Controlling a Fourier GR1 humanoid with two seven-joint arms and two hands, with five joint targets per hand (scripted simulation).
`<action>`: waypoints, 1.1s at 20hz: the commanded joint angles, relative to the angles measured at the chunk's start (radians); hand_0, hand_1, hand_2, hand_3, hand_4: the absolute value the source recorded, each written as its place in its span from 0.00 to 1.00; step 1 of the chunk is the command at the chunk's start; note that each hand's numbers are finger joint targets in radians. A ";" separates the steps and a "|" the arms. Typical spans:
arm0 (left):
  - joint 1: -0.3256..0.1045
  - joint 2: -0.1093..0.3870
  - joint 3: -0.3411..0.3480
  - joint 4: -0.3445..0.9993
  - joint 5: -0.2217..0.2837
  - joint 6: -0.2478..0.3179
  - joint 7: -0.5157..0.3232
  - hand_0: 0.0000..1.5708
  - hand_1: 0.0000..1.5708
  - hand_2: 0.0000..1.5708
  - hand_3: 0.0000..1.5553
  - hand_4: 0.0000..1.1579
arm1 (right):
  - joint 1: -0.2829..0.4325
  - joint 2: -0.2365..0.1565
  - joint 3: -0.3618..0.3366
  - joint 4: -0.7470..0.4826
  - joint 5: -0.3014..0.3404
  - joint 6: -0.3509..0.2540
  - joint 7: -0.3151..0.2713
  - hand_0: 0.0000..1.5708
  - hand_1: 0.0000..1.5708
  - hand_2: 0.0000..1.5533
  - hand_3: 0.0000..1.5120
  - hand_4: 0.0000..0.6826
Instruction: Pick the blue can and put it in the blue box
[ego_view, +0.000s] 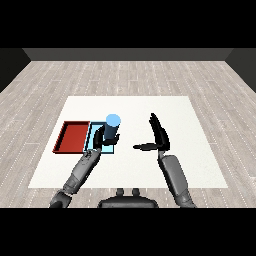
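The blue can (113, 126) stands upright over the right part of the light blue tray (90, 142), with my left hand (99, 136) curled round its lower half from the left. Whether the can rests on the tray floor or is held just above it, I cannot tell. My right hand (160, 135) hovers over the white table to the right of the can, fingers straight and pointing away, thumb stretched left toward the can. It holds nothing.
The red tray (71, 137) lies directly left of the light blue tray, touching it. The white table (190, 120) stretches to the right and behind the trays. Grey plank floor surrounds the table.
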 joint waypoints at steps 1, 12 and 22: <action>-0.016 0.069 0.060 0.072 -0.017 -0.027 0.024 1.00 1.00 1.00 0.96 0.98 | 0.107 -0.010 -0.023 -0.013 -0.037 0.035 -0.077 0.00 0.00 0.00 0.00 0.00; -0.207 0.208 -0.022 0.447 -0.265 0.066 0.367 0.78 0.78 0.70 0.54 0.82 | 0.068 -0.009 -0.104 0.082 -0.094 0.039 -0.099 0.00 0.00 0.00 0.00 0.00; -0.381 0.066 -0.014 0.886 -0.332 0.001 0.505 0.77 0.77 0.66 0.00 0.69 | 0.043 -0.018 -0.160 0.199 -0.124 0.067 -0.130 0.00 0.00 0.00 0.00 0.00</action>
